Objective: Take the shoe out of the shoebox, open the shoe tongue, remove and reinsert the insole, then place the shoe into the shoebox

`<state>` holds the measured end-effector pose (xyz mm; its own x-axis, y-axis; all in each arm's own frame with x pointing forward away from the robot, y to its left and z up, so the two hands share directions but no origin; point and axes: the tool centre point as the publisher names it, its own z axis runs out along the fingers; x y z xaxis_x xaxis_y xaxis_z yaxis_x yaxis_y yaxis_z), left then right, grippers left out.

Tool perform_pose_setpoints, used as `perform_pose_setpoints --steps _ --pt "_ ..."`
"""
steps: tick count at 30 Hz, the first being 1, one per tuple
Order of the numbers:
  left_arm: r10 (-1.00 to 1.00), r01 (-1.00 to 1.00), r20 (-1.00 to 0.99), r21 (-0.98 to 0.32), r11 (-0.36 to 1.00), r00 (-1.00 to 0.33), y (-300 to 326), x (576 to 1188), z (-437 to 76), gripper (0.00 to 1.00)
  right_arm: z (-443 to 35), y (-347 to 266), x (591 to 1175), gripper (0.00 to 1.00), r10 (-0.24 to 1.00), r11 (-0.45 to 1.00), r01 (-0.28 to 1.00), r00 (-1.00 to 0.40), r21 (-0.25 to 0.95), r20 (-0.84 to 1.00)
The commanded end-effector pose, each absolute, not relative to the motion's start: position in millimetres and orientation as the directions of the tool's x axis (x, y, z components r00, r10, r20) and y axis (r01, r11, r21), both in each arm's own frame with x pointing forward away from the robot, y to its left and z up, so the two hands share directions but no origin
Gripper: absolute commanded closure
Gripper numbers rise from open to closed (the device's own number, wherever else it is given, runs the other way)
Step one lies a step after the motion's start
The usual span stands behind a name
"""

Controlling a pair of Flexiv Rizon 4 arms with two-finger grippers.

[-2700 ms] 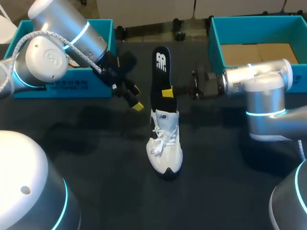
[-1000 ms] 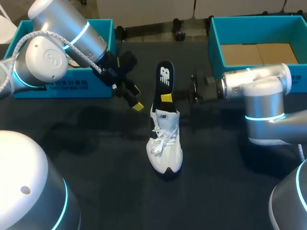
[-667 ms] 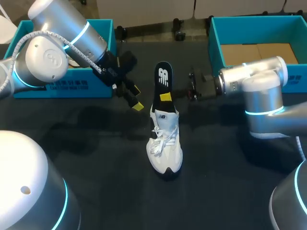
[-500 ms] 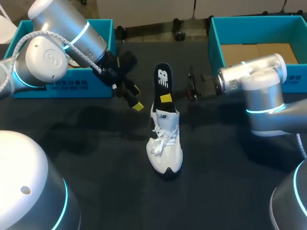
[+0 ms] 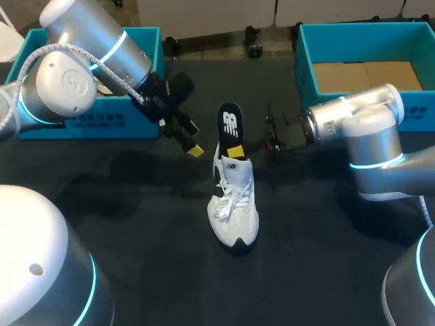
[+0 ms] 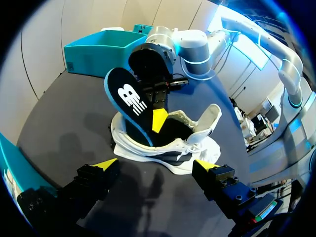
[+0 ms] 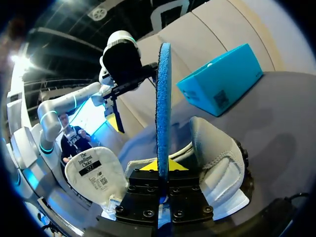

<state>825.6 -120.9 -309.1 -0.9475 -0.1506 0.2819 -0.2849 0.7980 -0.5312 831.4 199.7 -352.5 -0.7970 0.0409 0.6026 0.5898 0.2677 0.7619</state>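
A white shoe (image 5: 234, 204) stands on the dark table, toe toward me, tongue (image 7: 94, 177) folded forward. A black insole (image 5: 231, 125) with a white logo sticks up out of the shoe's opening, its lower end inside. My right gripper (image 5: 236, 151) is shut on the insole's lower part just above the collar; in the right wrist view the insole (image 7: 163, 108) is edge-on between the gripper (image 7: 159, 170) fingers. My left gripper (image 5: 190, 139) hangs open to the shoe's left, holding nothing. In the left wrist view the gripper (image 6: 155, 165) faces the shoe (image 6: 168, 143) and insole (image 6: 129, 101).
A teal shoebox (image 5: 309, 68) with a cardboard bottom stands at the back right, behind my right arm. Another teal box (image 5: 88, 122) stands at the back left, under my left arm. Open dark table lies in front of the shoe.
The right gripper has closed tighter on the insole and pushed it down and toward me, deeper into the shoe. The left arm has not moved.
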Motion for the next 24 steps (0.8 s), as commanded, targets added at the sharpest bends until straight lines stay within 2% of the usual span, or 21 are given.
perform_pose_setpoints --steps 1,3,5,16,24 --pt "-0.153 -0.285 0.280 -0.531 0.798 -0.948 -121 824 -310 0.00 -354 203 832 1.00 0.047 0.270 0.585 -0.801 0.765 0.596" --pt "-0.153 -0.285 0.280 -0.531 0.798 -0.948 -121 824 -310 0.00 -350 202 834 0.86 0.058 0.266 0.573 -0.812 0.775 0.581" --pt "-0.153 -0.285 0.280 -0.531 0.798 -0.948 -121 824 -310 0.00 -347 201 836 0.78 0.064 0.259 0.562 -0.821 0.785 0.567" --pt "-0.153 -0.285 0.280 -0.531 0.798 -0.948 -121 824 -310 0.00 -330 205 852 0.79 0.073 0.262 0.512 -0.856 0.818 0.512" --pt "-0.153 -0.285 0.280 -0.531 0.798 -0.948 -121 824 -310 0.00 -328 208 862 0.84 0.067 0.274 0.501 -0.861 0.821 0.503"
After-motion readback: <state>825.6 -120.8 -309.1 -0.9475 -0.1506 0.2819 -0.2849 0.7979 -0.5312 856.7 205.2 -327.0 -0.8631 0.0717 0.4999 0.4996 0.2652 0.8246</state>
